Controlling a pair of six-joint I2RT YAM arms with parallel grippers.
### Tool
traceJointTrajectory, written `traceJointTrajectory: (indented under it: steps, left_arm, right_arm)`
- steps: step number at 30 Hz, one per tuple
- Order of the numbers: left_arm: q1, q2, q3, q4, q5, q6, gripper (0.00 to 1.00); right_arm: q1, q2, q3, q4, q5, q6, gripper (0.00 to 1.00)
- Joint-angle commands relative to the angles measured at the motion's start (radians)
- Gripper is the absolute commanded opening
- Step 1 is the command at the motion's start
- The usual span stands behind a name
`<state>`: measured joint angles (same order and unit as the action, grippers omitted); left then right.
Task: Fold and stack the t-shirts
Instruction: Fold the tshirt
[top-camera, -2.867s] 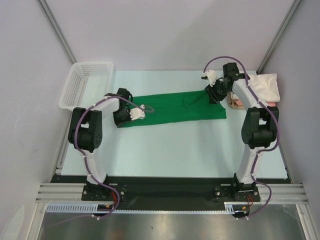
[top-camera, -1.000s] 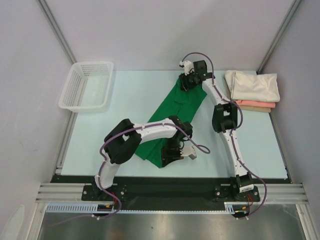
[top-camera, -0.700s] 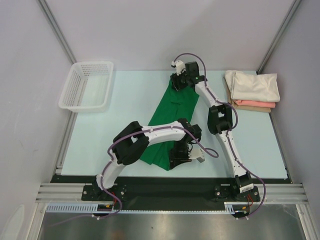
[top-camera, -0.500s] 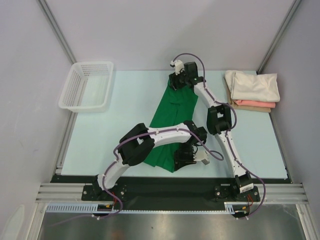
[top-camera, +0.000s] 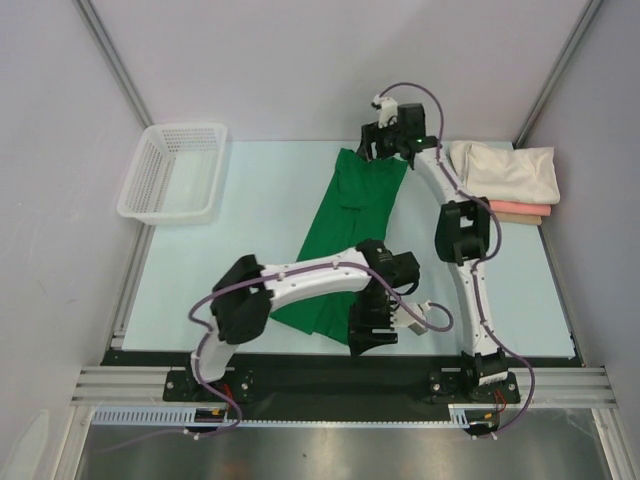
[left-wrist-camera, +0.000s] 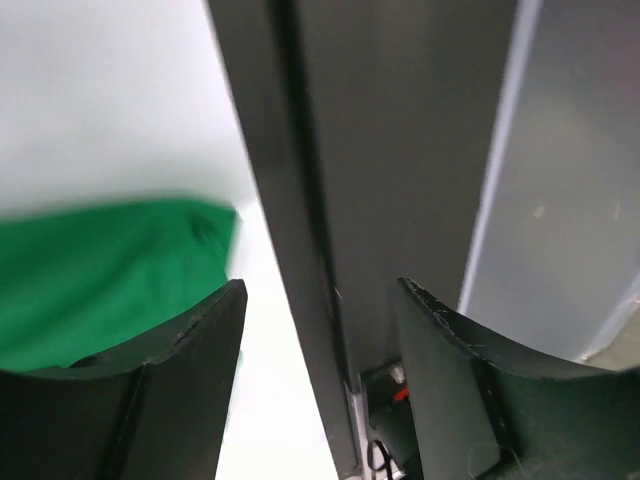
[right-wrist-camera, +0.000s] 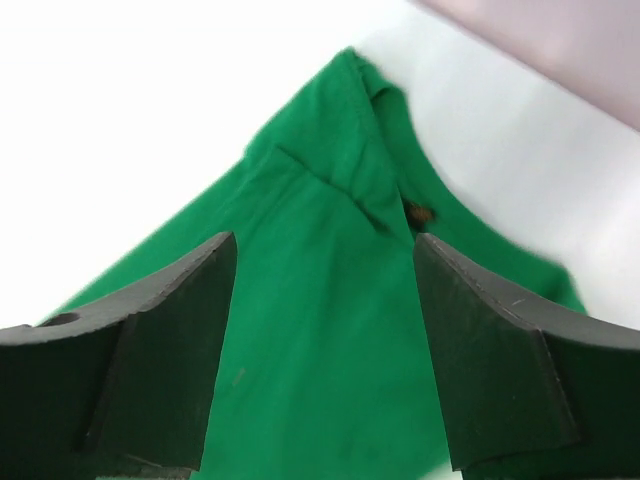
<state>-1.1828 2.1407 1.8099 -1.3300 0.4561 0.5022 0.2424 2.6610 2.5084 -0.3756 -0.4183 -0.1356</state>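
Green t-shirt (top-camera: 345, 232): it lies flat on the table (top-camera: 250, 260) as a long narrow strip. It runs slanted from the far middle towards the near edge.
Far end of the shirt: the right wrist view shows a corner and a folded seam of the green cloth (right-wrist-camera: 330, 330) under the fingers.
Right gripper (top-camera: 385, 150): it stands above the far end of the green shirt. Its two fingers (right-wrist-camera: 170, 300) are wide apart and nothing is between them. The cloth lies below the gap.
Left gripper (top-camera: 370, 328): it is at the near end of the strip, just beside the right border of the shirt. Its jaws are spread and they hold nothing.
Left wrist view: the green cloth (left-wrist-camera: 100, 270) is on the left side, behind the left finger (left-wrist-camera: 190, 340). A dark rail (left-wrist-camera: 380, 150) passes through the gap between the fingers.
Cream t-shirt (top-camera: 505, 170): folded, at the far right corner of the table, well apart from the green one.
Salmon-pink t-shirt (top-camera: 520, 208): under the cream one, only its near border shows.
White mesh basket (top-camera: 170, 170): at the far left corner of the table.
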Motion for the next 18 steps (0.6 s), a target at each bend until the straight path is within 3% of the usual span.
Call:
traceJointTrajectory:
  steps: [1, 2, 3, 5, 6, 9, 14, 16, 18]
  left_arm:
    - [-0.003, -0.229, -0.061, -0.020, -0.020, -0.037, 0.66]
    - [0.015, -0.295, -0.095, -0.006, -0.037, -0.045, 0.66]
    - [0.029, -0.329, -0.116, 0.006, -0.086, -0.054, 0.67]
    - [0.101, -0.384, -0.191, 0.041, -0.124, -0.086, 0.72]
    - [0.138, -0.427, -0.219, 0.058, -0.143, -0.103, 0.72]
    - [0.326, -0.476, -0.306, 0.124, -0.136, -0.191, 0.72]
    - [0.631, -0.518, -0.423, 0.230, -0.070, -0.349, 0.66]
    - [0.695, -0.528, -0.470, 0.274, -0.005, -0.402, 0.64]
    - [0.767, -0.533, -0.558, 0.310, 0.015, -0.448, 0.62]
  right_arm:
    - [-0.029, -0.297, -0.130, 0.043, -0.054, 0.170, 0.76]
    - [-0.044, -0.422, -0.208, 0.058, -0.082, 0.236, 0.76]
    - [-0.051, -0.487, -0.420, 0.117, -0.097, 0.342, 0.76]
    - [-0.052, -0.632, -0.627, 0.174, -0.125, 0.424, 0.76]
    - [-0.051, -0.752, -0.816, 0.194, -0.137, 0.456, 0.76]
    - [-0.046, -0.925, -1.038, 0.184, -0.204, 0.551, 0.73]
    - [-0.017, -1.072, -1.471, 0.187, -0.304, 0.726, 0.69]
    - [0.015, -1.134, -1.644, 0.254, -0.313, 0.795, 0.67]
    - [0.052, -1.170, -1.717, 0.254, -0.295, 0.814, 0.67]
